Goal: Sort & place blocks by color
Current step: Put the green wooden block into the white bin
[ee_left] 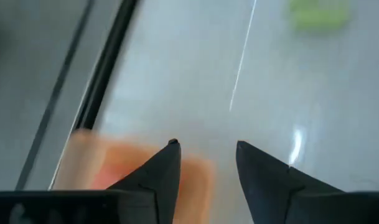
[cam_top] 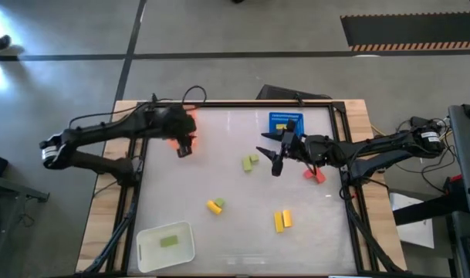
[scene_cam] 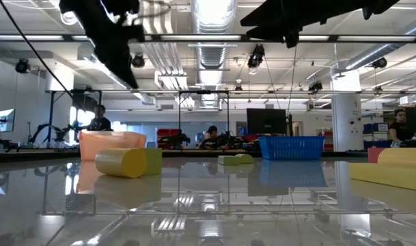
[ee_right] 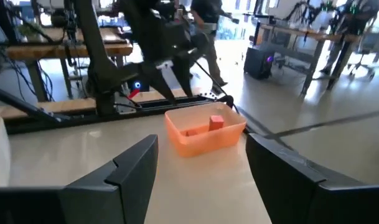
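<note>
We see the small solid-coloured blocks scattered over the glossy white table [cam_top: 242, 224]: a pair of light green blocks [cam_top: 250, 162] at the centre of the high view, a yellow block touching a green one [cam_top: 214, 205] just below centre, two yellow bars [cam_top: 282, 220] side by side at lower centre, and red blocks [cam_top: 315, 174] at centre right, partly under the right arm. One green block [cam_top: 169, 242] lies in the white rectangular plastic tray [cam_top: 151, 251] at lower left, a yellow piece [cam_top: 291, 122] sits in the blue mesh basket tray [cam_top: 285, 120] at upper centre, and a red cube [ee_right: 216, 122] rests in the translucent orange tray [ee_right: 205, 132] at upper left. The left gripper [cam_top: 185, 148] hangs over that orange tray, its two dark fingers [ee_left: 157, 174] apart and holding nothing. The right gripper [cam_top: 278, 161] hovers right of centre above bare table, jaws spread wide and empty.
</note>
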{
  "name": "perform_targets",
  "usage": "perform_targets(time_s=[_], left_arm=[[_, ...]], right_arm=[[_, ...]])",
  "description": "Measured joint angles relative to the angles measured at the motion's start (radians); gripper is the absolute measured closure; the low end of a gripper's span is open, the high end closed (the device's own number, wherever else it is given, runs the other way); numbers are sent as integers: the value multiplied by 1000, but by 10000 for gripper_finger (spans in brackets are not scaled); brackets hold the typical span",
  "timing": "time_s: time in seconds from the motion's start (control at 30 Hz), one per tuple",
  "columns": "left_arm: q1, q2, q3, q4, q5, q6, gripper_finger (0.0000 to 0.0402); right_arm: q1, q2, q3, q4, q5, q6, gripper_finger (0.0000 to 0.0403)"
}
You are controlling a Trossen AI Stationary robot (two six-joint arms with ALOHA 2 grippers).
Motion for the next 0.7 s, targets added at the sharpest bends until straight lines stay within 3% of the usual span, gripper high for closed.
perform_targets(time_s=[0.2,0.43,0.57,0.7], left_arm=[[-153,-118,-104,243,0,-102,272],[-247,-192,-226,489,3,-163,272],[-255,-211,-257,547,3,-166,272],[-256,-212,-257,561,2,-166,272]], right_arm=[[0,25,0,-61,0,10,174],[-68,60,118,-492,-20,7,191],[-134,116,178,-633,-168,-15,196],[-197,193,201,-662,-330,-91,197]])
